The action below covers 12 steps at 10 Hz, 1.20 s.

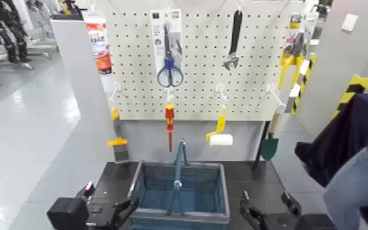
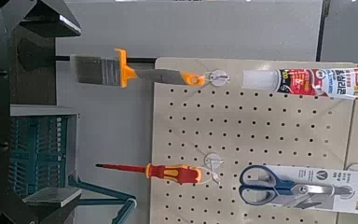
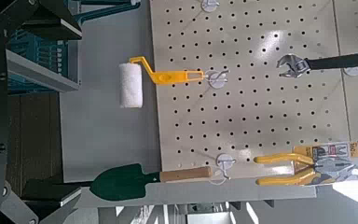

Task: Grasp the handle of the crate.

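Only illegible labels; handle (image 1: 178, 164) upright over crate (image 1: 214, 183).

Left hand (image 1: 125, 211), right hand (image 1: 253, 215): black, angular, blocky housings.

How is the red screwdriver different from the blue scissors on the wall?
The screwdriver is red and yellow with a thin shaft pointing down; the scissors have blue loop handles at the bottom. The scissors hang higher, on a packaging card; the screwdriver hangs bare below them. Both hang on the pegboard.
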Motion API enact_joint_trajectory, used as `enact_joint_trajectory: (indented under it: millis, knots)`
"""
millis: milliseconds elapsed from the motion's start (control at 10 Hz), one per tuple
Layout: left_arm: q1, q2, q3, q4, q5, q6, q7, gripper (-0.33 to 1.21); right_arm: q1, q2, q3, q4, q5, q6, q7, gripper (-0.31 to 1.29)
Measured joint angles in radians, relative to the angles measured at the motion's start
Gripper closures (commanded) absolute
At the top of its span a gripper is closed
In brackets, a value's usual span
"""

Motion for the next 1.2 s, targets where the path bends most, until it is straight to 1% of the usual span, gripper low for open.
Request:
enact_joint_trajectory:
  millis: [400, 600, 900, 1200]
  knots:
    - [-0.001, -0.001, 0.002, 0.0, 0.001, 0.002, -0.007, 0.1, 0.0, 0.0, 0.001, 0.0, 0.0, 0.0, 0.0, 0.14]
    - [-0.005, -0.005, 0.009, 0.0, 0.007, 0.01, -0.036, 0.1, 0.0, 0.0, 0.003, 0.0, 0.0, 0.0, 0.0, 0.14]
    - [-0.047, -0.038, 0.078, 0.001, 0.032, 0.076, -0.198, 0.1, -0.002, 0.0, 0.004, 0.003, 0.0, 0.0, 0.0, 0.14]
    - [-0.117, -0.045, 0.119, 0.015, 0.133, 0.203, -0.299, 0.1, -0.003, 0.001, 0.006, 0.006, 0.0, 0.0, 0.0, 0.14]
